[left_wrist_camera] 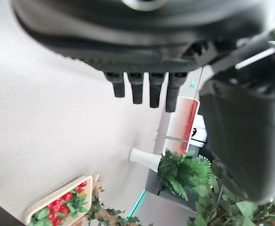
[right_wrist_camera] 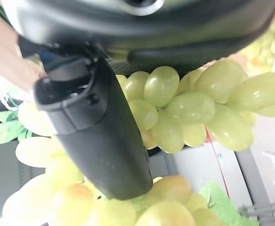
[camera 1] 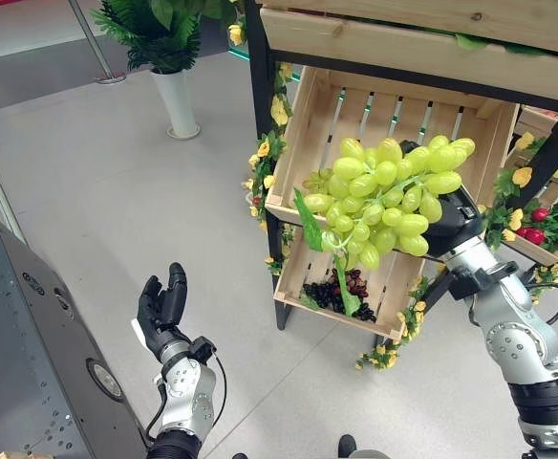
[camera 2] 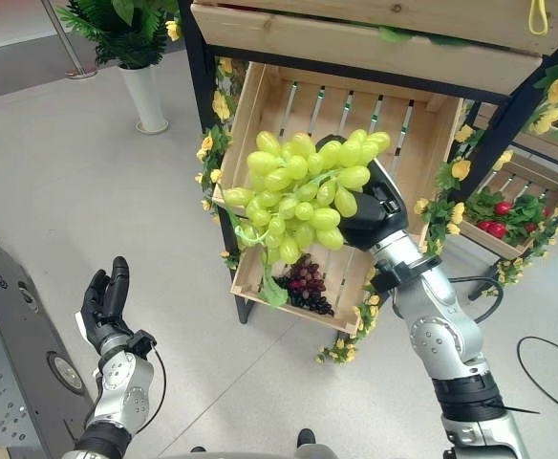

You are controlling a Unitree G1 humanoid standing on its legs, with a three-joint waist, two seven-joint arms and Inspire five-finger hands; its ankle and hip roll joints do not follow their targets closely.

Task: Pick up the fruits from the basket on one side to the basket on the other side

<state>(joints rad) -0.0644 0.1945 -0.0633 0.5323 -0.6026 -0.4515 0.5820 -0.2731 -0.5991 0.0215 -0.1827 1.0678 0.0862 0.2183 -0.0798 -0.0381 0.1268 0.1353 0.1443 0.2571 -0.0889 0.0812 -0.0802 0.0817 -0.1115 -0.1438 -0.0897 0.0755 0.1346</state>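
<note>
Left hand (camera 1: 161,308) fingers straight, right hand (camera 2: 375,212) clasping green grapes (camera 1: 386,196), wooden crate (camera 1: 310,124) behind

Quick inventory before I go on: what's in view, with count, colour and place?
green grapes: two bunches, yellow-green, one held up in front of the upper crate, one in it
dark grapes: one bunch, dark purple, in the lower crate
wooden crates: several, pale wood, stacked on the dark rack
red fruit: a few, red, in the crate further right
potted plant: one, green in white pot, on the floor
right hand: dark, gripping one bunch of green grapes
left hand: dark, fingers straight, raised at lower left
</note>
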